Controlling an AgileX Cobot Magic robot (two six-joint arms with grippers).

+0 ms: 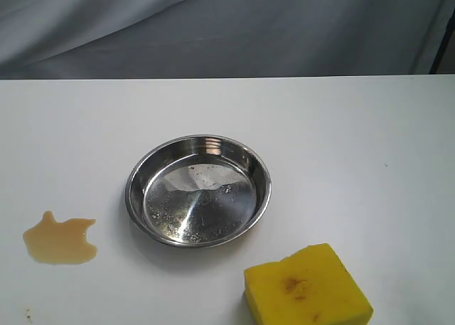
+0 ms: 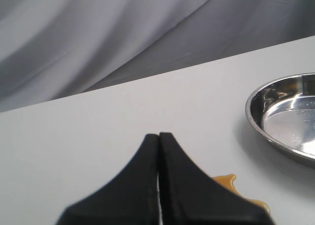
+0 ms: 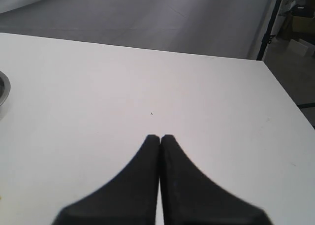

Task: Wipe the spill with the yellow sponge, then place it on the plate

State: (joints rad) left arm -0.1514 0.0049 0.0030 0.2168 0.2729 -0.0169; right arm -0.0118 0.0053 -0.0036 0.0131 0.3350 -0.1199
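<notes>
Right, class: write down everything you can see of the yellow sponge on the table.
The thick bright yellow rectangular foam sponge lies flat on the white table, at the near right of the exterior view. Its top face carries small brownish stains; its near edge is cut off by the frame. It sits apart from the round shiny steel plate; only the table touches it.

A shiny steel plate (image 1: pixel 198 190) sat upright on the white tabletop (image 1: pixel 341 140). An amber spill (image 1: pixel 60 240) lay well apart to the plate's left. A yellow sponge (image 1: pixel 307 288) with a brownish stain rested near the plate's lower right rim, not touching it.
</notes>
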